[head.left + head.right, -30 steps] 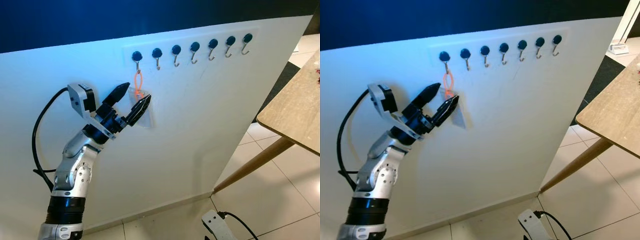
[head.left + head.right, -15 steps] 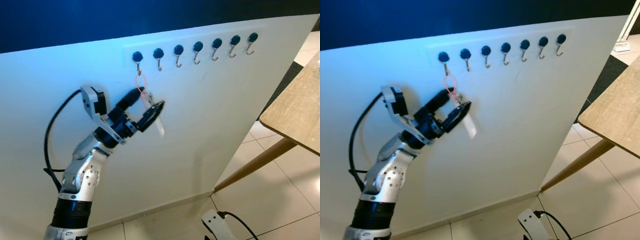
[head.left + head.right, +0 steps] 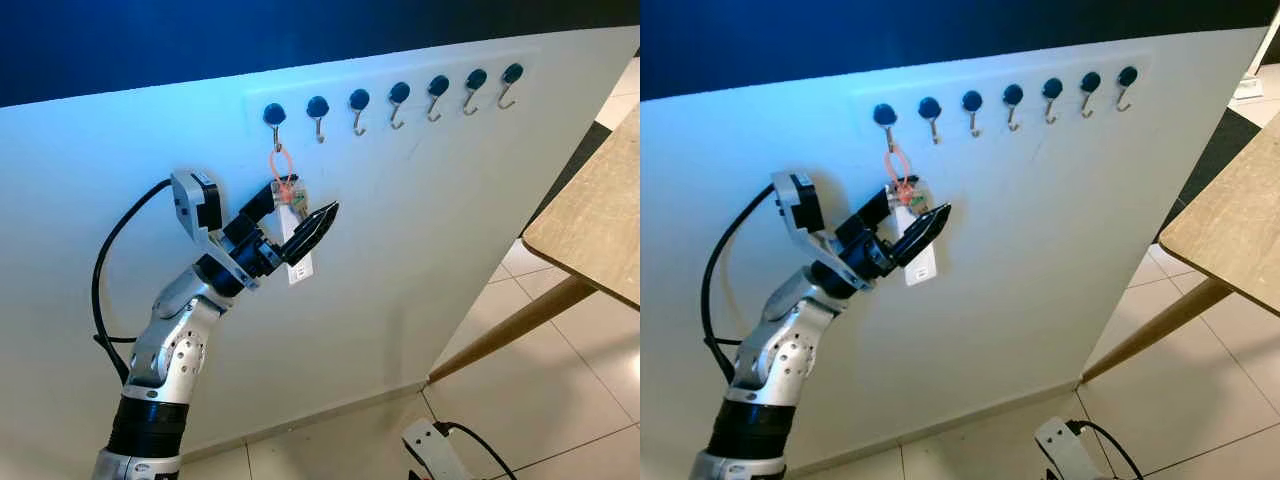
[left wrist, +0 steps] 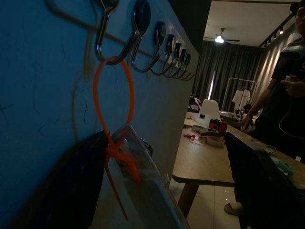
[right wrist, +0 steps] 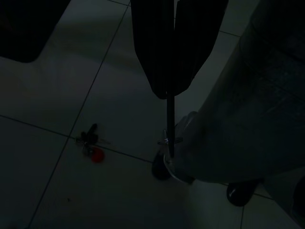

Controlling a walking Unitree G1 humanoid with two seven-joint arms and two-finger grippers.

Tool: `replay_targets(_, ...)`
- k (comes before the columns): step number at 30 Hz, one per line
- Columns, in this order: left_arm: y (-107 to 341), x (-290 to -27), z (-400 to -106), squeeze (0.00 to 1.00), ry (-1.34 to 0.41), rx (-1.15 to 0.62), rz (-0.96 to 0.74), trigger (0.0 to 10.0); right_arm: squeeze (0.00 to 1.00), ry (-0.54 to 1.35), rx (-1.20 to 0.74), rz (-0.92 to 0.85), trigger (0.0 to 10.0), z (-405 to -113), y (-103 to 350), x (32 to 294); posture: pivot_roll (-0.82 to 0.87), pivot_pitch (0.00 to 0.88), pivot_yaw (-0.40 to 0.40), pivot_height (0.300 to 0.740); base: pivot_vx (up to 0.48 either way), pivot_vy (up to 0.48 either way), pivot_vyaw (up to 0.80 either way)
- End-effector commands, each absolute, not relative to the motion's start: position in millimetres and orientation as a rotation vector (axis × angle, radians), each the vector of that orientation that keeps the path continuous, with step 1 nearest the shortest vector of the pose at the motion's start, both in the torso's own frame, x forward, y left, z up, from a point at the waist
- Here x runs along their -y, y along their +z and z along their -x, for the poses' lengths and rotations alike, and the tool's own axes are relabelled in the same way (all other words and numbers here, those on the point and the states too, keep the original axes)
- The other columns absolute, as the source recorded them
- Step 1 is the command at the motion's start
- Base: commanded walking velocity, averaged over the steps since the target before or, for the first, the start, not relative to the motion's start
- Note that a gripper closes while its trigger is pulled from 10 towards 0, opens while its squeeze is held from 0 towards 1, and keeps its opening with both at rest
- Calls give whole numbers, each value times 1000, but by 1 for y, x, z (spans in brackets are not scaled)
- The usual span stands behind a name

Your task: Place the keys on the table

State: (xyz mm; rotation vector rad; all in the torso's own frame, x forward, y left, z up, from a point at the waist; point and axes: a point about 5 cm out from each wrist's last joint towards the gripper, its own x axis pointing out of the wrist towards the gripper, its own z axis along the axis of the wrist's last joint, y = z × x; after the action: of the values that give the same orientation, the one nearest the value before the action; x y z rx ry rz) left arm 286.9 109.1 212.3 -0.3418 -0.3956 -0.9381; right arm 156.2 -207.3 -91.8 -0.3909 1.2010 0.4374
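Looking at the white panel (image 3: 420, 230) that takes up most of the head views, we've got a row of seven dark-capped hooks (image 3: 400, 98) running along its upper edge, and the keys (image 3: 291, 225) hang from the leftmost hook (image 3: 275, 118) by an orange loop (image 3: 279, 165), just left of centre in the upper half of the frame. The bunch is really a clear tag with something small clipped to it, and in the left wrist view the orange loop (image 4: 113, 102) sits on the hook with the clear tag (image 4: 143, 183) dangling below it, with a finger between it and the panel. Our left gripper (image 3: 300, 215) is raised to the keys from the lower left, fingers spread fairly wide with one on each side of the tag, and as far as we can see they aren't closed on anything, though the nearer finger (image 3: 315, 228) looks about touching the tag. The table (image 3: 600, 225) pokes in at the right edge of the frame, well apart from the keys, with its wooden leg (image 3: 505, 335) slanting down to the tiled floor (image 3: 540, 400). A white part of our right arm shows over the tiles at the bottom. The right wrist view is very dark: the right gripper (image 5: 172, 93) points down at the floor with its fingers pressed together, and a little bunch with a red bit (image 5: 91, 145) lies on the tiles in the lower left of that frame. A person (image 4: 286, 100) stands at the right edge of the left wrist view, beyond the table.
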Motion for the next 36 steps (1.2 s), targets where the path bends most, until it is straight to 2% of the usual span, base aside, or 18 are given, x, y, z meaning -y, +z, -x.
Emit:
replay_targets(1, 214, -106, -287, 0, -942, 393, 327, 10000, 0, 461, -1261, 382, 10000, -138, -99, 203, -72, 69, 50, 740, 0, 0, 0)
replay_targets(7, 214, -109, -288, 0, -923, 378, 258, 10000, 0, 462, -1260, 386, 10000, -138, -100, 203, -70, 69, 50, 740, 0, 0, 0)
replay_targets(8, 213, -110, -288, 0, -923, 371, 242, 8588, 0, 462, -1260, 387, 10000, -138, -99, 203, -70, 69, 50, 740, 0, 0, 0)
replay_targets(9, 213, -110, -288, 0, -923, 371, 242, 8588, 0, 462, -1260, 387, 10000, -138, -99, 203, -70, 69, 50, 740, 0, 0, 0)
replay_targets(11, 214, -111, -288, 0, -919, 372, 243, 0, 0, 462, -1258, 388, 10000, -139, -99, 203, -69, 67, 50, 740, 0, 0, 0)
replay_targets(36, 224, -117, -289, 0, -894, 413, 240, 0, 0, 463, -1246, 403, 10000, -142, -98, 204, -69, 61, 46, 740, 0, 0, 0)
